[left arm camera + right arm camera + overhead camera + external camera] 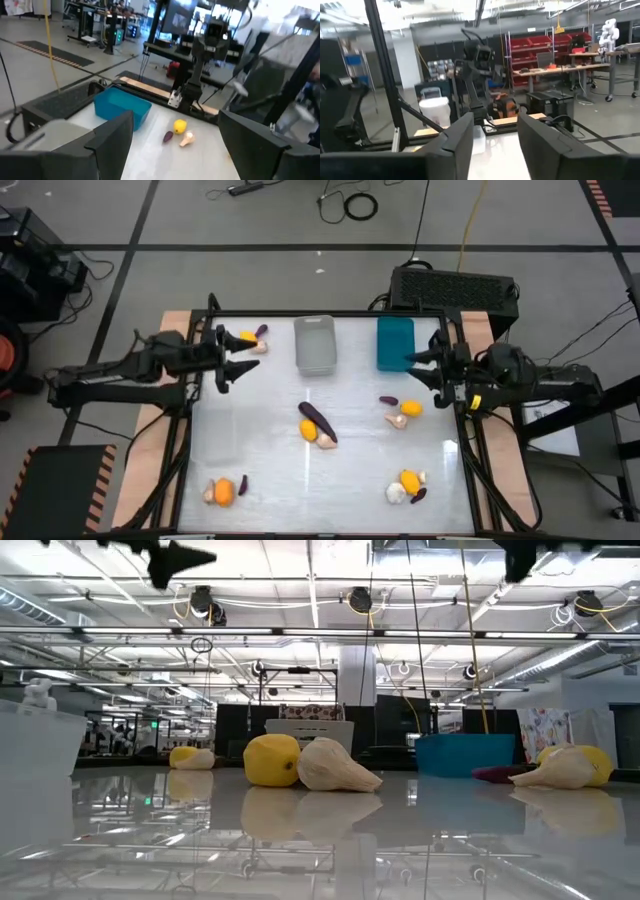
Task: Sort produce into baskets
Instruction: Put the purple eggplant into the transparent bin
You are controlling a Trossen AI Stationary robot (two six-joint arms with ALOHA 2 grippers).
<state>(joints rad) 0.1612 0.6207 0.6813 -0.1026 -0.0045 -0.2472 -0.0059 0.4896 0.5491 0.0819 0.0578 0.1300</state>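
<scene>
I see the produce scattered in small clusters on the white table (270, 470): a dark purple eggplant (318, 420) lies mid-table with an orange fruit (308, 429) and a cream bulb (327, 441) touching it. The grey basket (315, 345) and teal basket (395, 343) sit at the far edge. My left gripper (232, 361) hovers spread beside the grey basket; my right gripper (425, 366), fingers parted and empty, hangs just beside the teal one.
</scene>
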